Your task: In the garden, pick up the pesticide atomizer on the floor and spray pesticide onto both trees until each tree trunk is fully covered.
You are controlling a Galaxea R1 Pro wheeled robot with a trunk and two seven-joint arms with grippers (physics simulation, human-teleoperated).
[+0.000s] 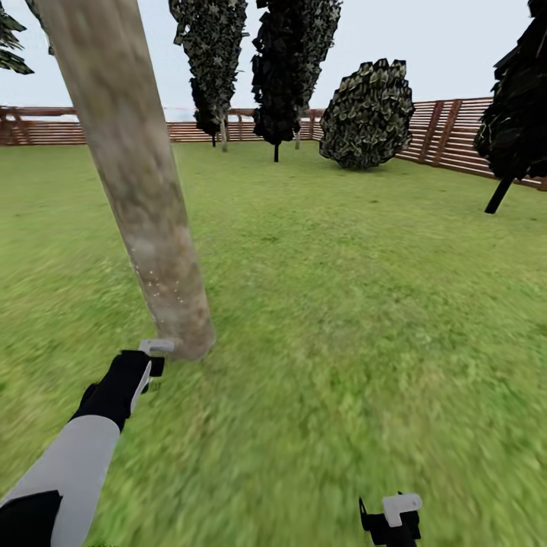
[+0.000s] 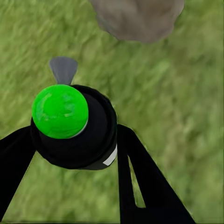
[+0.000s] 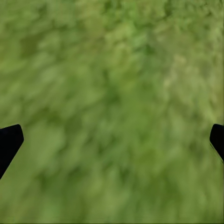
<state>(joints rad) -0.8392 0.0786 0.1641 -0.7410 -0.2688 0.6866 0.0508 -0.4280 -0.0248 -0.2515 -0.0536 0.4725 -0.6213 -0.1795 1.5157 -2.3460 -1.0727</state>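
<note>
Now spraying first tree | left gripper (image 2: 74, 154) clamped on pesticide atomizer (image 2: 72, 123), tree trunk (image 1: 144, 205) just ahead | right gripper (image 3: 112, 140) wide, empty | next: sweep nozzle upward.

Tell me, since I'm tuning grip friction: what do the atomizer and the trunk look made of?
The pesticide atomizer looks like smooth plastic: glossy green cap, black body, grey nozzle. The tree trunk looks like matte, mottled grey-brown bark.

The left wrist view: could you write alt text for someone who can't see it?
Two black gripper fingers clasp a black pesticide atomizer with a bright green cap and grey nozzle, held above blurred green grass. The base of a grey-brown tree trunk lies just beyond.
</note>
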